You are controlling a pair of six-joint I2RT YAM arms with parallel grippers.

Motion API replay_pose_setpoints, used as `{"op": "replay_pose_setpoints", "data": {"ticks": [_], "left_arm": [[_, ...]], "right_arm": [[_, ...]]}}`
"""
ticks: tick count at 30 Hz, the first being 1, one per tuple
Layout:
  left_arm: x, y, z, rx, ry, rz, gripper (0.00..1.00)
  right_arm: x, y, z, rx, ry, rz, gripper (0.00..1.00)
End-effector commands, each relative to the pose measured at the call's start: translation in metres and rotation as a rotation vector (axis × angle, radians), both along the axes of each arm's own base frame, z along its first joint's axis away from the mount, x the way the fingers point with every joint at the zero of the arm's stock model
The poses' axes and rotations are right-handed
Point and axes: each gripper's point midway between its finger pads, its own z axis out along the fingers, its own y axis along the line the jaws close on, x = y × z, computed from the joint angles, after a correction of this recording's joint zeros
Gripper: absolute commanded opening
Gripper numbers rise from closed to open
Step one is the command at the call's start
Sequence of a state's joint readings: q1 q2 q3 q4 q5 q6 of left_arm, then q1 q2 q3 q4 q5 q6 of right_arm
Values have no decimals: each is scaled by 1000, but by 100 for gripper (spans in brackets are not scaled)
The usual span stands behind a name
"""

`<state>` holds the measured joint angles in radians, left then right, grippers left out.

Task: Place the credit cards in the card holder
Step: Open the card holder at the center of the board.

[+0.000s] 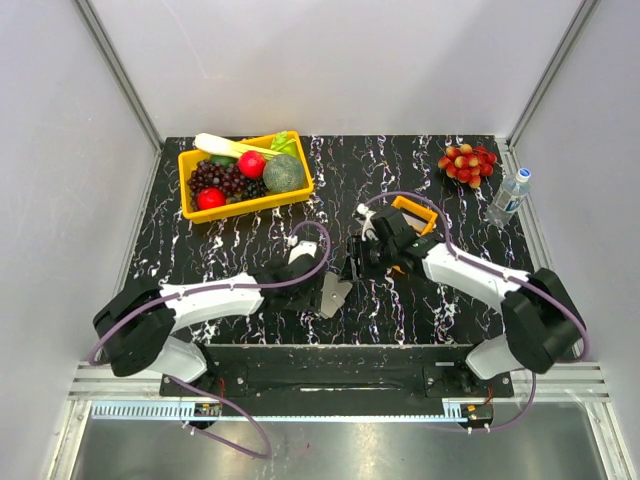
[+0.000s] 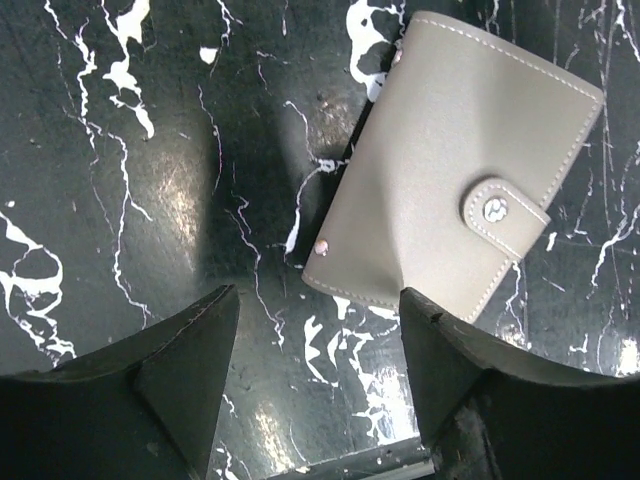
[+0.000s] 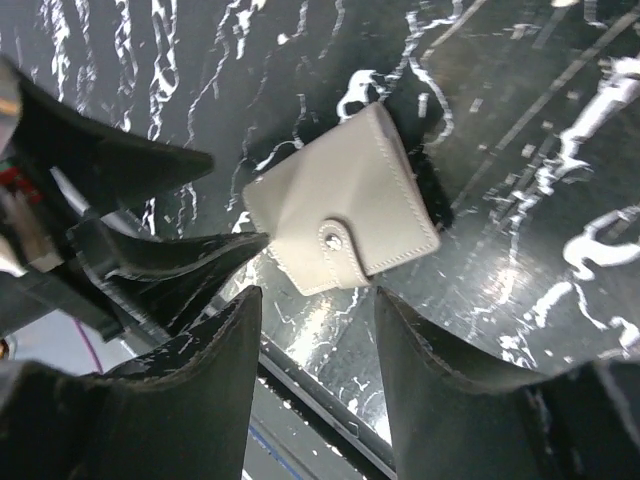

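Card holder (image 2: 460, 200), one, lies shut on the counter (image 2: 150, 200) just ahead of the left claw (image 2: 320, 295) and right claw (image 3: 318, 295), both partly open, gripping nothing.

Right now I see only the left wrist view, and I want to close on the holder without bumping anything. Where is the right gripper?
Observer: The right gripper hangs open just right of the holder, pointing at it, close to your left gripper.
Operator: Are any cards within reach?
Observer: I see none. The orange tray sits behind the right arm, which hides most of it.
Operator: Is anything else on the table?
Observer: A yellow bin of produce stands at the far left, and a bottle at the far right.
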<state>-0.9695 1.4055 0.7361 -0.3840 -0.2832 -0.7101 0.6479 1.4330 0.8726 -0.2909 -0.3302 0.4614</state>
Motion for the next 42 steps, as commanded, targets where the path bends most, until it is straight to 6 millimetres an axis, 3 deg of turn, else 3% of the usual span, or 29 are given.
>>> {"op": "replay_pose_setpoints", "data": {"ticks": [1,8,15,25,34,42], "left_arm": [[17,-23,11,-80,7,-37,69],[28,-25,6,-74,26,-45,70],[24,-21,-9,-42,62,-45,68],[18,-12,-32,4,100,-27,51],[18,-6,-39,25,101,-9,42],[18,-6,-42,37,109,-17,33]], "right_arm": [[-4,35,16,133,9,191,54],[-3,39,-12,111,72,193,53],[-6,42,-37,114,123,189,53],[-23,38,-66,128,215,180,51],[-45,23,-74,105,264,188,47],[-48,22,-75,91,294,191,42]]}}
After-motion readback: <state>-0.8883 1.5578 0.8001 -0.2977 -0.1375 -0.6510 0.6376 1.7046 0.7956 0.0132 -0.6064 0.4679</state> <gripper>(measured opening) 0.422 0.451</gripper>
